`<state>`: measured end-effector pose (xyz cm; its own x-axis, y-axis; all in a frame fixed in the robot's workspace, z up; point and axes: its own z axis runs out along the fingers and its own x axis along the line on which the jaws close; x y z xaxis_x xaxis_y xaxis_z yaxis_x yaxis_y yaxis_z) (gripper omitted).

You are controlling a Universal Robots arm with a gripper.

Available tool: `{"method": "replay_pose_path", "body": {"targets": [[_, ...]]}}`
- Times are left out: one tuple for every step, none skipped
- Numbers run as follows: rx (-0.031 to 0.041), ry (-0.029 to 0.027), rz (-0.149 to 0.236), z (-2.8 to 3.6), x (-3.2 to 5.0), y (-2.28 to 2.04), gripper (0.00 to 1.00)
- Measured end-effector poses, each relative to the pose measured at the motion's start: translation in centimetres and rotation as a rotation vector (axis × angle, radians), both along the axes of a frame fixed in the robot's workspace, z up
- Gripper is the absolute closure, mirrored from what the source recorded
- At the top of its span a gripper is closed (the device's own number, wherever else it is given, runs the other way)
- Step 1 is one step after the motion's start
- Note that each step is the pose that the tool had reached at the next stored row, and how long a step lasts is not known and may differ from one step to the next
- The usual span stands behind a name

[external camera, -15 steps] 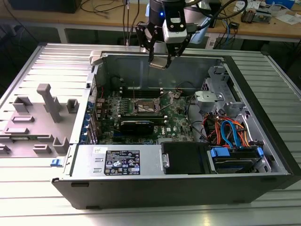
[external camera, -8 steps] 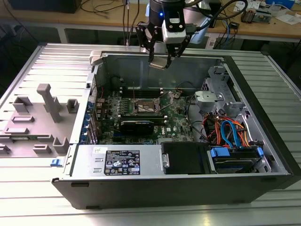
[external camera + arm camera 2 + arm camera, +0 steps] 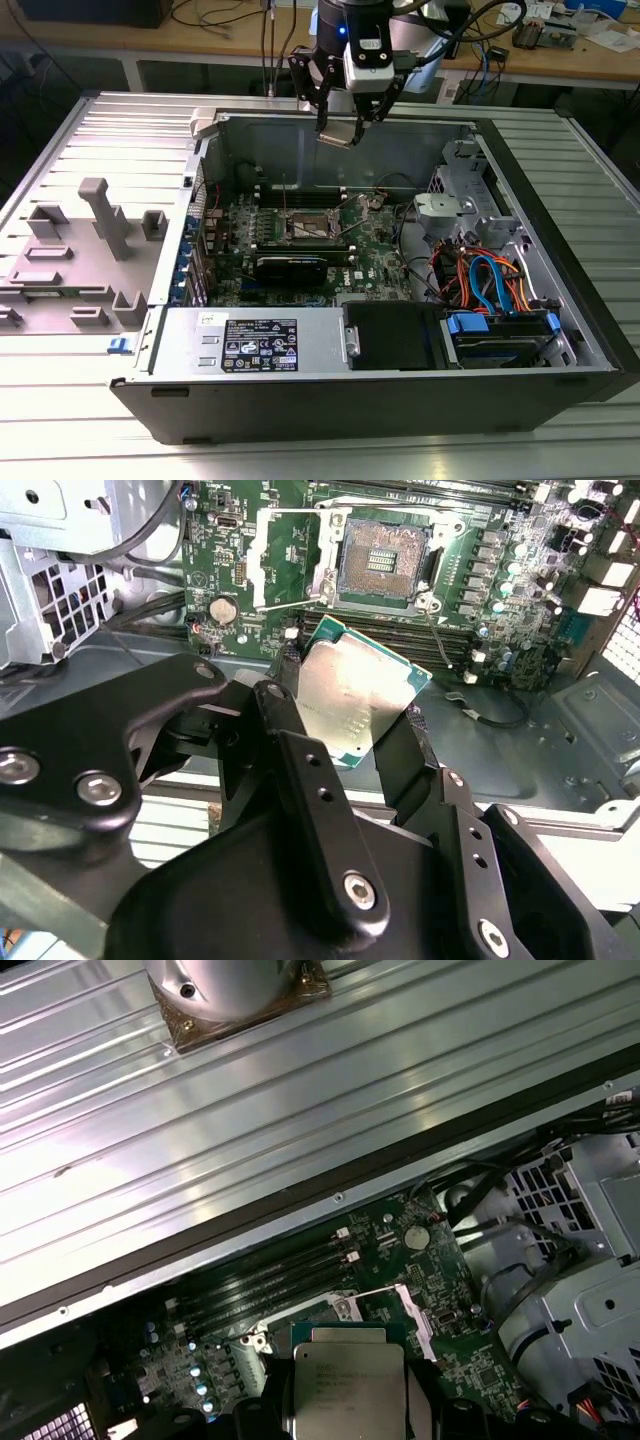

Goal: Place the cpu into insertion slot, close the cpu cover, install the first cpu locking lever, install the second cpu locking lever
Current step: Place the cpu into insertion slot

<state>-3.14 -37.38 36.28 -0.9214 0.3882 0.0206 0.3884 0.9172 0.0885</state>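
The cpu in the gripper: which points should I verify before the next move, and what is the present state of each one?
1. The cpu is securely held: ok. The gripper is shut on two opposite edges of it.
2. The insertion slot is free: ok. Its pin field is bare.
3. The cpu cover is out of the way: ok. It lies flipped open beside the slot.
4. The cpu is above the slot: not ok. In the exterior view it hangs high near the far wall of the computer case, away from the slot.
5. The cpu's corner orientation matches the slot: cannot tell.
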Motion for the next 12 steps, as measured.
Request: {"method": "replay_pose_path", "body": {"targets": [[0.0,0.0,-0.016,-0.02,0.0,0.0,0.46],[-0.0001,0.0,-0.032,-0.04,0.0,0.0,0.46],[0.0,0.0,-0.039,-0.06,0.0,0.0,0.46],[0.0,0.0,-0.045,-0.07,0.0,0.0,0.46],[0.0,0.0,-0.055,-0.09,0.0,0.0,0.46],[0.0,0.0,-0.068,-0.11,0.0,0.0,0.46],[-0.0001,0.0,-0.076,-0.11,0.0,0.0,0.46],[0.0,0.0,-0.083,-0.12,0.0,0.0,0.46],[0.0,0.0,-0.093,-0.13,0.0,0.0,0.46],[0.0,0.0,-0.099,-0.14,0.0,0.0,0.46],[-0.0001,0.0,-0.111,-0.15,0.0,0.0,0.46],[0.0,0.0,-0.121,-0.16,0.0,0.0,0.46]]}}
